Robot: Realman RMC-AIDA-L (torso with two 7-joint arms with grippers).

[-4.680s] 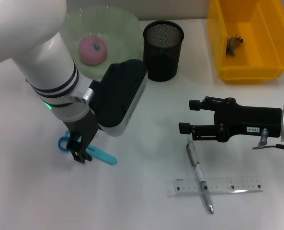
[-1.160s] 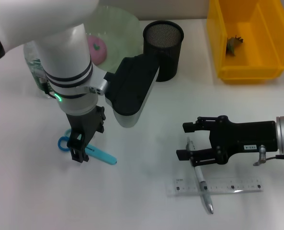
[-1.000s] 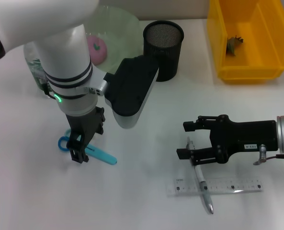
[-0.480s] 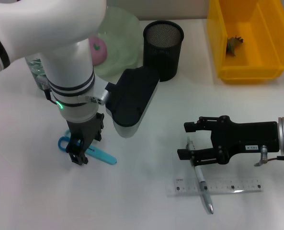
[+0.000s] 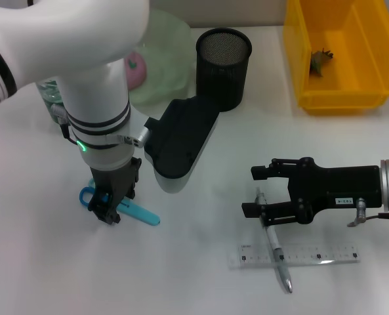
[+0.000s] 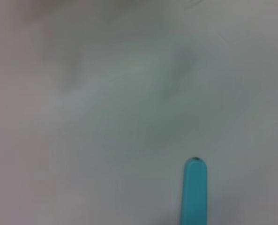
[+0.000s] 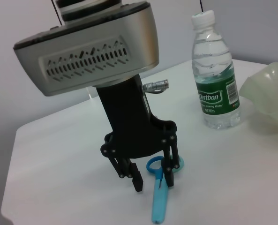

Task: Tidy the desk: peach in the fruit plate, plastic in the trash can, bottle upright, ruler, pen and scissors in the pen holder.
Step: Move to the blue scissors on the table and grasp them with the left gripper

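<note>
Lowered, left gripper (image 7: 150,180) apparently straddles scissors (image 7: 160,199), jaws spread.

The white table (image 5: 201,262) carries scissors (image 5: 138,213), pen (image 5: 273,246), ruler (image 5: 325,254), pen holder (image 5: 224,69), fruit plate (image 5: 164,59), bottle (image 7: 216,91) and yellow bin (image 5: 338,98).

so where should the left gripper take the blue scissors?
On the closed blade sheath just past the handle rings of the blue scissors, coming straight down. They lie flat on the desk, so the narrow sheath fits between the fingers; the left gripper already straddles it.
</note>
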